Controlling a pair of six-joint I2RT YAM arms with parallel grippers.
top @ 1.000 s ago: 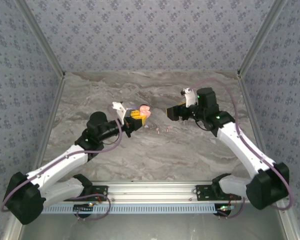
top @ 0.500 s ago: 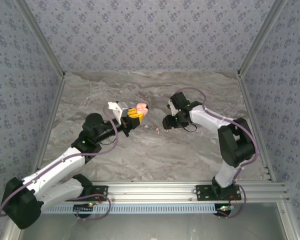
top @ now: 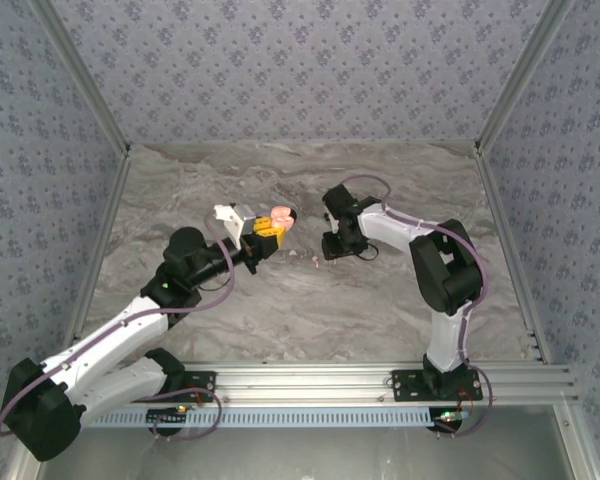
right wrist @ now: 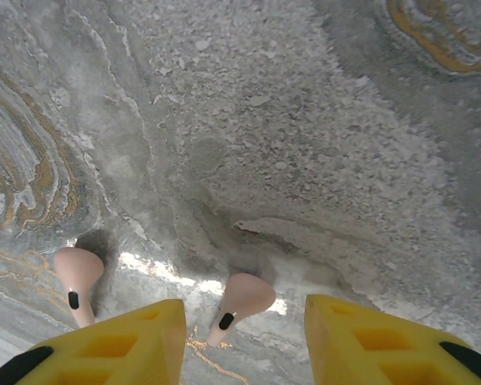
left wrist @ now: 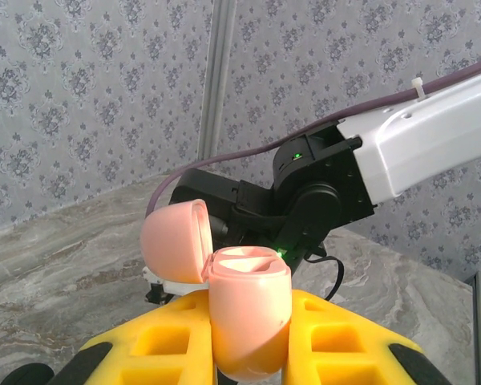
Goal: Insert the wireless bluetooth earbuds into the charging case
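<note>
Swung down since before, our right hand (right wrist: pixel 242 321) straddles an earbud (right wrist: pixel 244 295), jaws half-wide; our left hand (top: pixel 267 232) clamps the open charging case (left wrist: pixel 250 309). Next we pinch squarely.

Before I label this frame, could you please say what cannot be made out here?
- Left wrist view: the pink egg-shaped plastic charging case, clamped in the left gripper, shows its interior edge-on, contents unclear.
- Top view: both earbuds are specks; the right gripper hides its jaws beneath its wrist.
</note>
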